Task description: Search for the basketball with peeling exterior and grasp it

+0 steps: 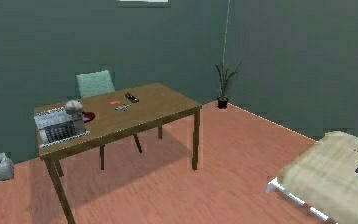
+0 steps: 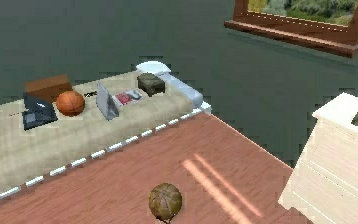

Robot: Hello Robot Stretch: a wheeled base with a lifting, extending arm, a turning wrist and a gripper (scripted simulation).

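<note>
Olive blotches over a dull skin marked out the brown ball (image 2: 165, 200), which lay on the plank floor (image 2: 97, 182) at the bottom of the arm side view, just left of its middle. We took it for the basketball with the peeling exterior, as a judgement from its worn, uneven colour; any flaking was too small for us to make out. It rested alone on bare boards, well apart from the bed (image 2: 17, 150) above it in that view and from the white dresser (image 2: 337, 160) at the right.

A second candidate, the orange ball (image 2: 71, 102), sat on the bed beside a brown box (image 2: 49, 88). Its colour was bright and even, so we judged it the sound one and not our target.

The relation that mattered was how the brown ball lay from the pincer, and we could only place the ball by the view. Low in the arm side view and near its middle, it seemed to us already close on the reaching side, with nothing between. Being round, it had no long axis, so we judged that any line of approach would serve.

We could not tell the pincer's state, nor the arm's pose.

In the forward view a wooden tabletop (image 1: 147, 108) carried a typewriter (image 1: 62, 128) and a few small things, with a chair (image 1: 95, 82) behind it. We judged that the search was nearly over and that lining up on the brown ball came next.
</note>
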